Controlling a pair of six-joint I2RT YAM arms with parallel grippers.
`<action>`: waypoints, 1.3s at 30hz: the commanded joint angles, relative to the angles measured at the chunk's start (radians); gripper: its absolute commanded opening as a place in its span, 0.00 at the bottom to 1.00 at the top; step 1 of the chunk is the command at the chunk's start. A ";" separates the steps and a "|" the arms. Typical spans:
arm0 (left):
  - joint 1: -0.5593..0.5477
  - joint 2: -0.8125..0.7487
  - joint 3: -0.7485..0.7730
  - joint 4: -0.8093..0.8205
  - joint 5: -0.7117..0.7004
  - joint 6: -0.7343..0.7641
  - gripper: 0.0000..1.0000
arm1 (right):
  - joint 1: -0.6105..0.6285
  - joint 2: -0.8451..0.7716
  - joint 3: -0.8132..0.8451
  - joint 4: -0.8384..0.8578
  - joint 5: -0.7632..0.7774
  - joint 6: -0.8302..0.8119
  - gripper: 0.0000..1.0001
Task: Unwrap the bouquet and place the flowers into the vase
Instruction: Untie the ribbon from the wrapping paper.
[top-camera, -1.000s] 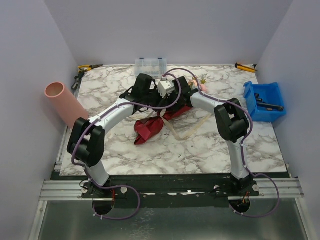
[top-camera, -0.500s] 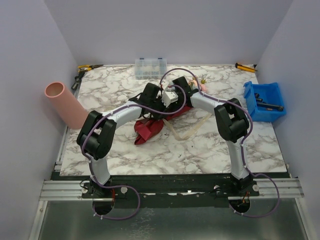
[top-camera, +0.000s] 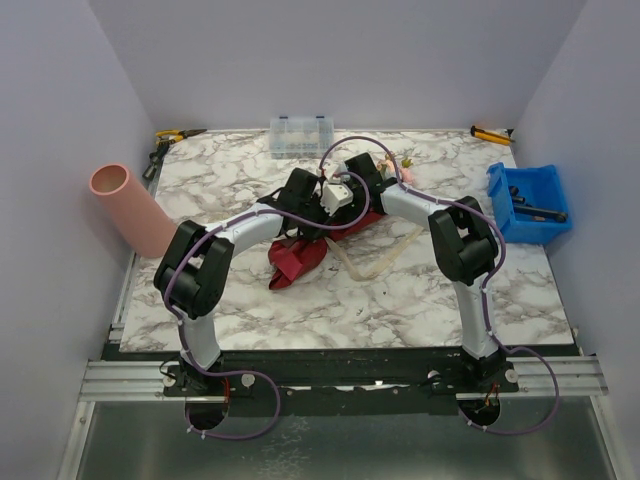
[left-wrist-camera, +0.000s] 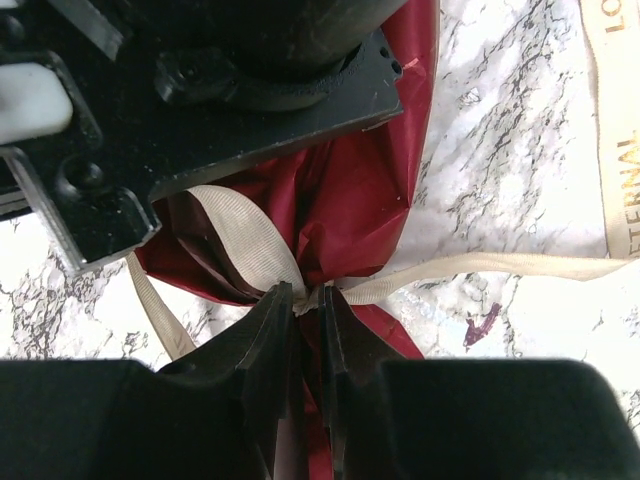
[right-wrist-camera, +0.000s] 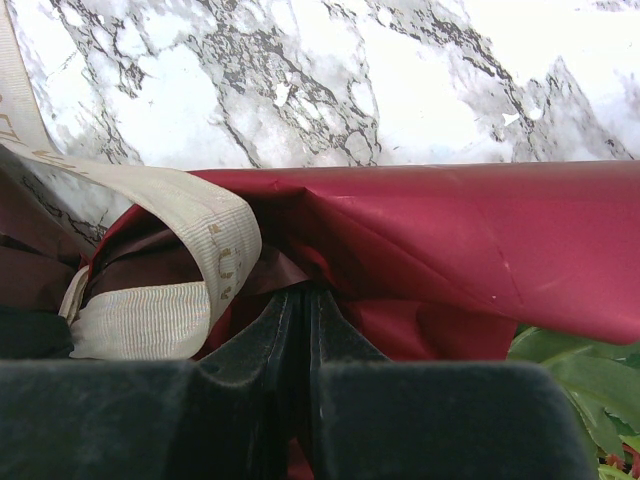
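At the far left, the tall salmon-pink matt cylinder vase (top-camera: 125, 205) sat on the edge of the marble-patterned bench (top-camera: 400, 300), well apart from the work. Over the last second the left arm had come down from above the bouquet. That brought the left gripper (left-wrist-camera: 305, 300) onto the knot of the beige woven ribbon (left-wrist-camera: 245, 235). Its jaws stood a sliver apart with the knot at their tips, and whether they truly gripped it could not be told. The bouquet (top-camera: 300, 258), wrapped in a dark maroon sheet, lay mid-bench, still tied. The right gripper (right-wrist-camera: 300, 300) stayed pinched shut on a maroon fold. The pink flowers (top-camera: 405, 172) peeked out beyond it. Untying looked to be only beginning.
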 joint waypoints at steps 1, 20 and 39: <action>-0.002 -0.002 -0.011 -0.014 -0.032 -0.008 0.23 | 0.005 0.165 -0.094 -0.241 0.111 -0.021 0.10; -0.002 0.015 -0.022 -0.027 -0.044 0.005 0.31 | 0.004 0.167 -0.095 -0.242 0.110 -0.020 0.10; -0.002 -0.057 0.078 -0.028 0.102 -0.062 0.00 | 0.004 0.168 -0.090 -0.244 0.111 -0.020 0.10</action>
